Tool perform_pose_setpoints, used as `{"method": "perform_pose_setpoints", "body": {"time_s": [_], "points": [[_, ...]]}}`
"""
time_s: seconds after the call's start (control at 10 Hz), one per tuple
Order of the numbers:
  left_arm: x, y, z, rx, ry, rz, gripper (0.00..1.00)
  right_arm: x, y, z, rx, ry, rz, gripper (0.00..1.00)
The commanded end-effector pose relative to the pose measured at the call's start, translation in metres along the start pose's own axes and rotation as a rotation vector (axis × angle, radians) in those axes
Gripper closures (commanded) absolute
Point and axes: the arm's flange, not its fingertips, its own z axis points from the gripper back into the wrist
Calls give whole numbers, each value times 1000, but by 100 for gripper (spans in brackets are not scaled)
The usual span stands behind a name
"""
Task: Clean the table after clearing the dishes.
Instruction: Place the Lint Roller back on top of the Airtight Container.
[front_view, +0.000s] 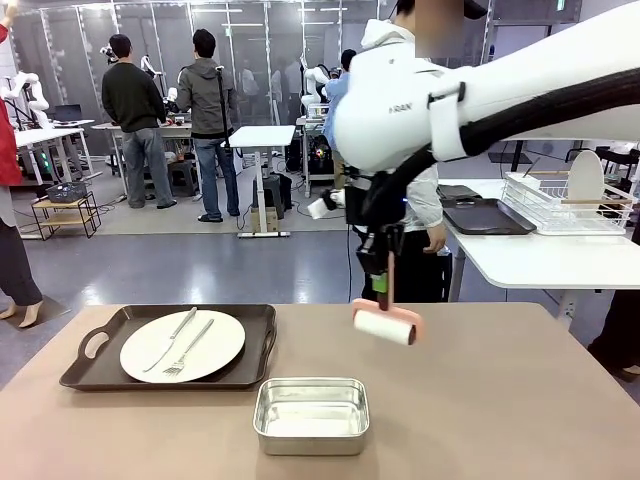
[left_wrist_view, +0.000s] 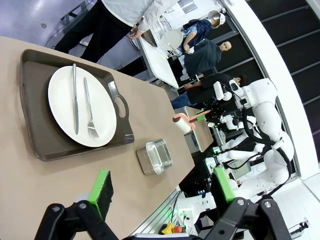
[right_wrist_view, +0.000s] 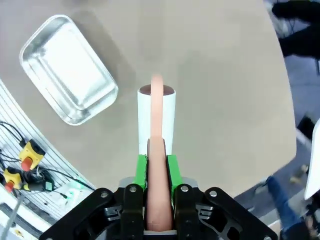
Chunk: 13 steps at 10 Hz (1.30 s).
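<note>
Table (front_view: 520, 400) below a pink-handled lint roller (front_view: 386, 326), its handle tight between right fingers (right_wrist_view: 141, 171); left fingers (left_wrist_view: 101, 186) wide apart.

Grey floor (front_view: 200, 265), white side table (front_view: 540, 262) with wire dish rack (front_view: 560, 210), glass partitions (front_view: 250, 40) behind.

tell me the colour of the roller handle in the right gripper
The handle is salmon pink, its roll white; clearest in the right wrist view.

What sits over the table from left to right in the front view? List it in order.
Dark brown tray carrying the white plate → steel pan → lint roller, held in the right gripper.
</note>
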Motion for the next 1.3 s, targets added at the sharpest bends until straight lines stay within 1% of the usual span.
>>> {"method": "perform_pose_setpoints", "body": {"time_s": [0.0, 0.2, 0.3, 0.4, 0.5, 0.6, 0.7, 1.0, 1.1, 1.2], "points": [[0, -2, 3, -6, -8, -6, 0, 25, 4, 11, 93, 2, 163, 80], [0, -2, 3, -6, -8, -6, 0, 35, 32, 7, 152, -50, 281, 80], [0, -2, 3, -6, -8, -6, 0, 37, 50, 3, 160, -83, 341, 80], [0, -2, 3, -6, -8, -6, 0, 41, 72, -5, 183, -96, 399, 80], [0, -2, 3, -6, -8, -6, 0, 44, 92, -15, 187, -91, 441, 80], [0, -2, 3, -6, -8, -6, 0, 46, 110, -25, 175, -52, 470, 80], [0, -2, 3, -6, -8, -6, 0, 48, 116, -35, 137, -56, 462, 80], [0, -2, 3, -6, -8, -6, 0, 58, 116, -66, 170, -41, 466, 80], [0, -2, 3, -6, -8, -6, 0, 60, 114, -75, 161, -42, 480, 80], [0, -2, 3, -6, -8, -6, 0, 64, 110, -82, 182, -37, 481, 80]]}}
